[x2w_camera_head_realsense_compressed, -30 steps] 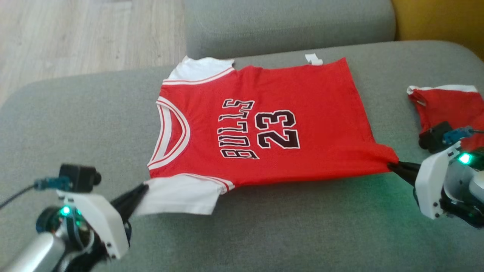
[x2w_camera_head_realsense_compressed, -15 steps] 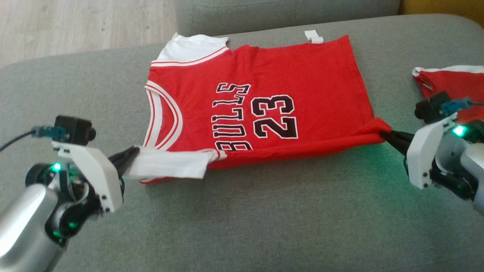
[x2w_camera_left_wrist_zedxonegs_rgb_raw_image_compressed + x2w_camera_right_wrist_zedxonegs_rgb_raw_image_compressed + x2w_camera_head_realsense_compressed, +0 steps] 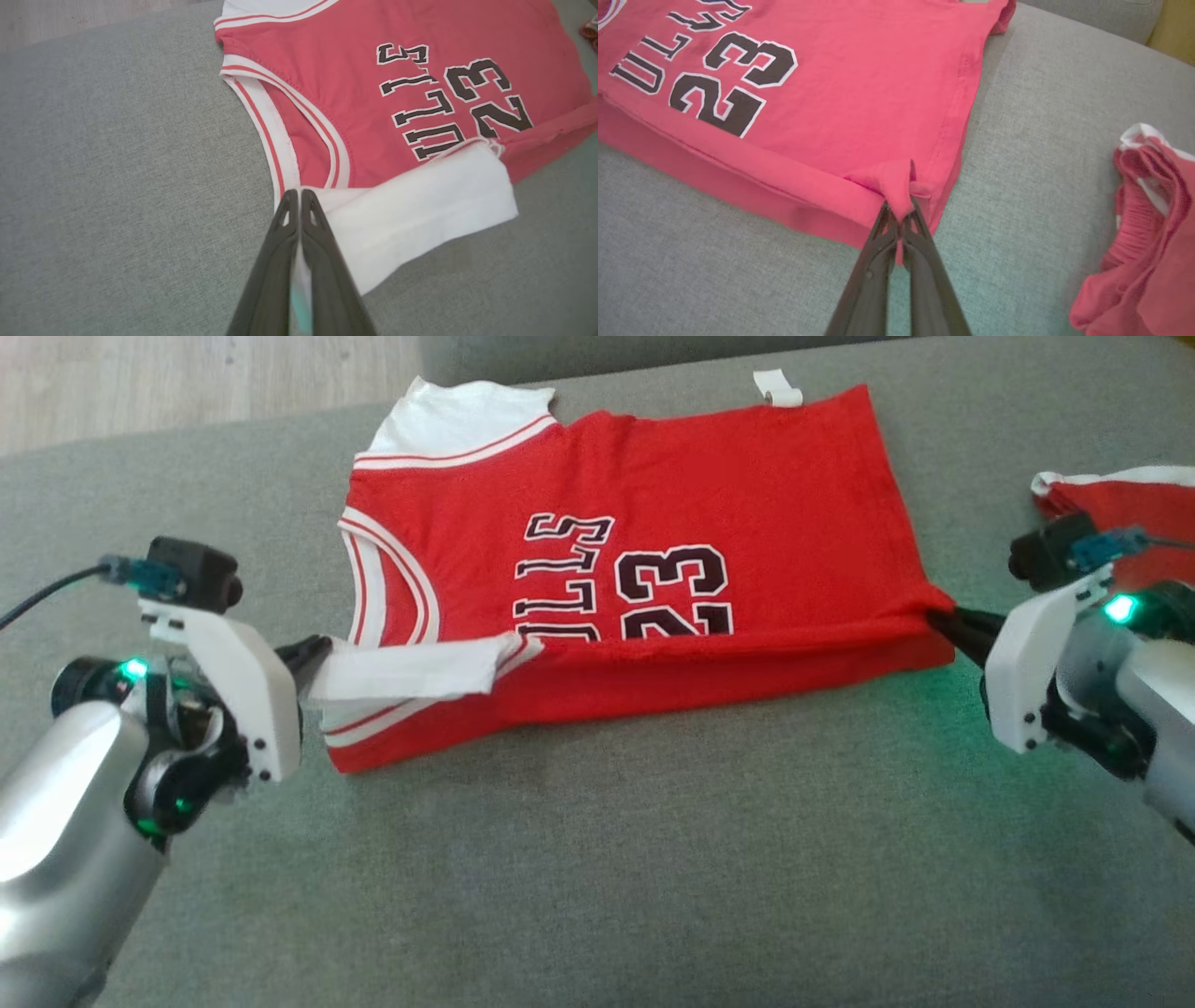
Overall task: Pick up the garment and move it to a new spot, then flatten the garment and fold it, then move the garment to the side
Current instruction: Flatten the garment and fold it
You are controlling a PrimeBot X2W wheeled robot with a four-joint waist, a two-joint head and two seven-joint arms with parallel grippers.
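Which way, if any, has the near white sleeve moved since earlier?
Yes. The left gripper carried the sleeve away from the robot, onto the jersey, hiding its printed B.

The left gripper (image 3: 313, 655) is seen at about 9 o'clock in the head view. Its two dark fingers are pressed together and pointed toward 2 o'clock, with the white sleeve (image 3: 401, 669) of the jersey (image 3: 747, 523) pinched between them. It is carried on the white left wrist housing (image 3: 233, 681), where a green lamp is lit, and the silver left forearm (image 3: 56, 821) enters from 8 o'clock. The right gripper (image 3: 945, 621) is placed at about 3 o'clock, fingers closed and aimed toward 10 o'clock, with the red hem corner (image 3: 892, 179) clamped at their tips. The white right wrist housing (image 3: 1022, 663) and grey right forearm (image 3: 1167, 709) are angled in from 4 o'clock.
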